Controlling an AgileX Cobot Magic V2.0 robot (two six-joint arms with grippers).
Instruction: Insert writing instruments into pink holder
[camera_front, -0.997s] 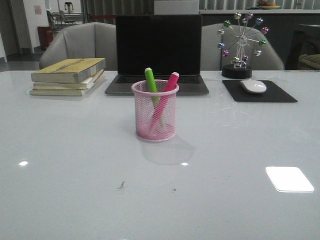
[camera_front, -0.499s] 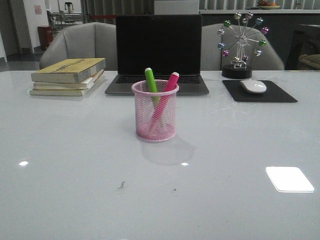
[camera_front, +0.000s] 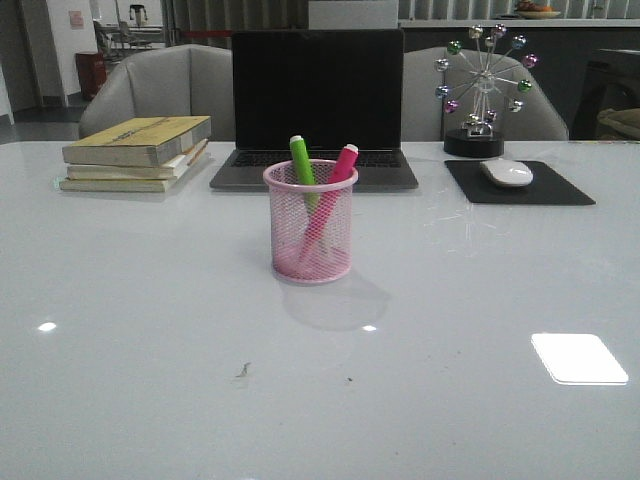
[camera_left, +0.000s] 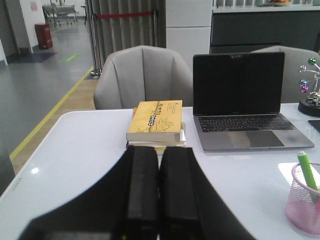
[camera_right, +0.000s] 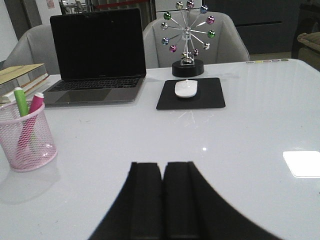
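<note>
pink holder (camera_front: 310, 222) mid-table, markers (camera_front: 322, 190) inside | left gripper (camera_left: 158, 200), right gripper (camera_right: 162, 200) closed, empty

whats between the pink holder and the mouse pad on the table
Nothing: in the front view only bare white table lies between the pink holder and the mouse pad. The right wrist view shows the same bare stretch.

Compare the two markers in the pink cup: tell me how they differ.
The green marker is bright green; the pink marker is magenta. The green marker leans left, its tip at the left of the pink holder; the pink marker leans right, and they cross inside. The green tip stands slightly higher. Both stand tilted in the holder, light caps up.
</note>
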